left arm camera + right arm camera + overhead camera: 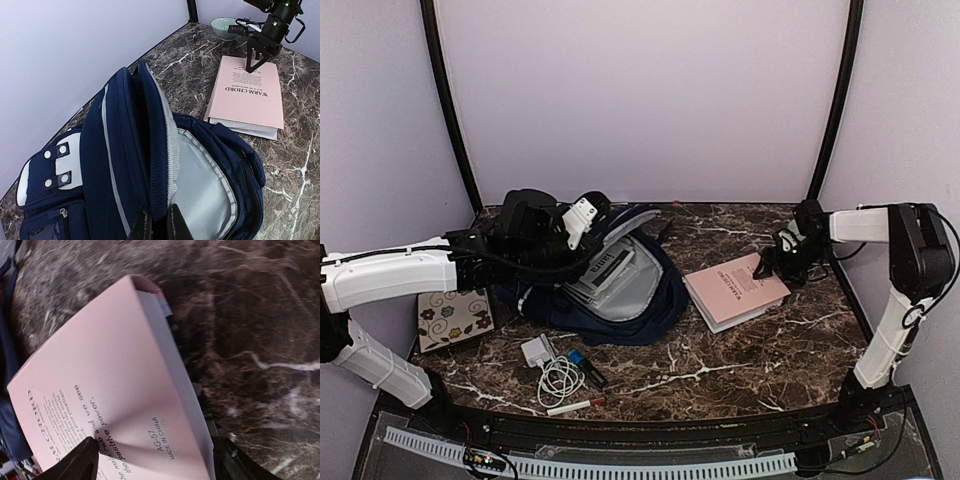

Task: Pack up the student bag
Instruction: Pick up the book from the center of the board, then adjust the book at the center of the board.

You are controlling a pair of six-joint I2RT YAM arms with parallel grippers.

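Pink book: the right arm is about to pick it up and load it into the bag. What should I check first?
1. Student bag mouth held open: ok. The left fingers are shut on its rim and the grey lining shows.
2. Right fingers spread: ok. They stand wide at the far edge of the pink book.
3. Book clamped: not ok. It lies flat on the table, one finger over the cover and the other past its edge.
4. Room inside the bag: cannot tell. Its depth is hidden.
5. Bowl clear of the lift: ok. It sits beyond the book, apart from it.
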